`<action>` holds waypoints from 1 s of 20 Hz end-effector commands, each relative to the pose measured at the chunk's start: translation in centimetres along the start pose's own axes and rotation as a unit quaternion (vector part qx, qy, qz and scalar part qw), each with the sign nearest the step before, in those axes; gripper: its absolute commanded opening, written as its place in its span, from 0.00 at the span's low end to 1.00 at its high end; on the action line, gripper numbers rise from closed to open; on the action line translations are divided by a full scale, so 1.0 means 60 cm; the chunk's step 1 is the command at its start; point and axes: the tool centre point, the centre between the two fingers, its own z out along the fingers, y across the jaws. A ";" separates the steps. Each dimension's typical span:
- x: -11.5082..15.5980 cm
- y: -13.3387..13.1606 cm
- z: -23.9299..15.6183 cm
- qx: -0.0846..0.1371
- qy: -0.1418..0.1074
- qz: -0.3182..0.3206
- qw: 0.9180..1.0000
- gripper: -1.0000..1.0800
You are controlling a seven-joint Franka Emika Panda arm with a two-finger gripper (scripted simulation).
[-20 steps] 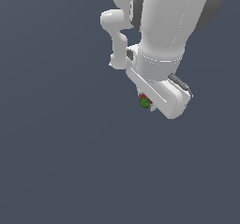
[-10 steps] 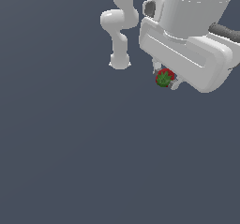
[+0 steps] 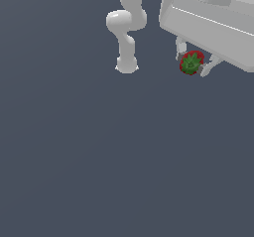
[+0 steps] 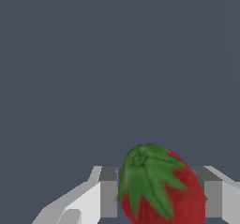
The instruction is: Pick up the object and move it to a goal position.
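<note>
The strawberry [image 3: 191, 63] is a small red fruit with a green star-shaped cap. It sits between the two fingers of my white gripper [image 3: 192, 65] near the upper right of the exterior view, held well above the dark grey floor. In the wrist view the strawberry [image 4: 161, 190] fills the gap between the two fingers [image 4: 108, 192], which press on either side of it. The gripper is shut on it.
The arm's white base and lower links [image 3: 126, 37] stand at the upper middle of the exterior view. The flat dark grey floor [image 3: 99, 156] spreads all around with nothing else on it.
The gripper has risen and moved toward the exterior view's right and nearer the camera, carrying the strawberry with it. The grip has not changed.
</note>
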 end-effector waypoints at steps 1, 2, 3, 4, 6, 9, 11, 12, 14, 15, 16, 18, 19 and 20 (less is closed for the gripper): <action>-0.004 -0.003 -0.016 0.000 0.000 0.000 1.000 0.00; -0.006 -0.005 -0.021 0.000 0.000 0.000 1.000 0.00; -0.007 -0.006 -0.025 0.000 0.000 0.000 1.000 0.00; -0.008 -0.007 -0.029 0.000 0.000 0.000 1.000 0.00; -0.010 -0.009 -0.036 0.000 0.000 0.000 1.000 0.00; -0.011 -0.011 -0.043 0.000 0.000 0.000 1.000 0.00; -0.012 -0.012 -0.046 0.000 0.000 0.000 1.000 0.00; -0.013 -0.012 -0.048 0.000 0.000 0.000 1.000 0.00; -0.013 -0.013 -0.049 0.000 0.000 0.000 1.000 0.00; -0.013 -0.013 -0.050 0.000 0.000 0.000 1.000 0.00; -0.013 -0.013 -0.051 0.000 0.000 0.000 1.000 0.00; -0.013 -0.013 -0.051 0.000 0.000 0.000 1.000 0.00; -0.014 -0.014 -0.052 0.000 0.000 0.000 1.000 0.00; -0.014 -0.014 -0.052 0.000 0.000 0.000 1.000 0.00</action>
